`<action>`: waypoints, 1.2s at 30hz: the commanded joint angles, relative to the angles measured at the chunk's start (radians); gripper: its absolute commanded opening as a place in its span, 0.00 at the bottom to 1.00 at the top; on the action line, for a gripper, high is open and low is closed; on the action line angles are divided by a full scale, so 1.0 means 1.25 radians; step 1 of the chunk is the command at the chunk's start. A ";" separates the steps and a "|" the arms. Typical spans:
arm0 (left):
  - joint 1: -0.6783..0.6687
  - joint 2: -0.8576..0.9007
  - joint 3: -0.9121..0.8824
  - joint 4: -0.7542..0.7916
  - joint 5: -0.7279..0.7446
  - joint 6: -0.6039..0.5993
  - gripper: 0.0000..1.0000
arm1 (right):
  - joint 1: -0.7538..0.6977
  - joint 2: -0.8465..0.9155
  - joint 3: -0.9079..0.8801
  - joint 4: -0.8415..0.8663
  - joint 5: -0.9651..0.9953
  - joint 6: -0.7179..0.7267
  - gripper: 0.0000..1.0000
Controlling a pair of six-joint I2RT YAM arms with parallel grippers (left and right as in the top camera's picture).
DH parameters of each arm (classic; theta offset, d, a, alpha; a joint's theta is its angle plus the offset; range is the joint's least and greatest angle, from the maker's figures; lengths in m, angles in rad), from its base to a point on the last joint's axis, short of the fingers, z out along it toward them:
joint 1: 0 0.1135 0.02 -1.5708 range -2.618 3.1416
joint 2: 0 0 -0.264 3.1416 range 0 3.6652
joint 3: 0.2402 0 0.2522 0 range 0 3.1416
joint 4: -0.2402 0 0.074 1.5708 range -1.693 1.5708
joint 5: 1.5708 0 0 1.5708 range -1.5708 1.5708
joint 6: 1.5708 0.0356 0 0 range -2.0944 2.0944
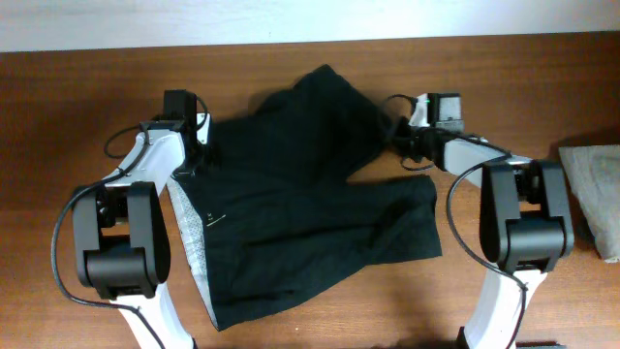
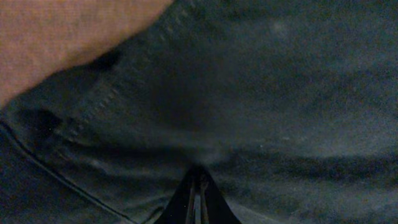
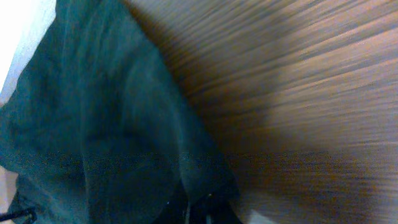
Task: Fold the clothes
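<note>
The clothes [image 1: 310, 204] are one black shorts-like garment spread on the wooden table [image 1: 77, 97], with a light grey lining strip [image 1: 189, 233] along its left edge. My left gripper [image 1: 205, 150] is at the garment's upper left corner. In the left wrist view its fingers [image 2: 198, 186] are closed together, pinching the black fabric [image 2: 261, 93]. My right gripper [image 1: 399, 136] is at the garment's upper right part. In the right wrist view its jaws [image 3: 205, 208] are shut on a bunched fold of the fabric [image 3: 106, 124] above the table [image 3: 298, 93].
A smaller light grey folded cloth [image 1: 596, 184] lies at the table's right edge, beside the right arm's base. A white wall runs along the far edge of the table. Bare wood [image 2: 56, 37] shows at the upper left of the left wrist view.
</note>
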 commanded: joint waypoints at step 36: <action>-0.031 0.058 0.027 -0.200 0.149 0.139 0.51 | -0.193 -0.338 0.165 -1.162 0.421 -0.335 0.66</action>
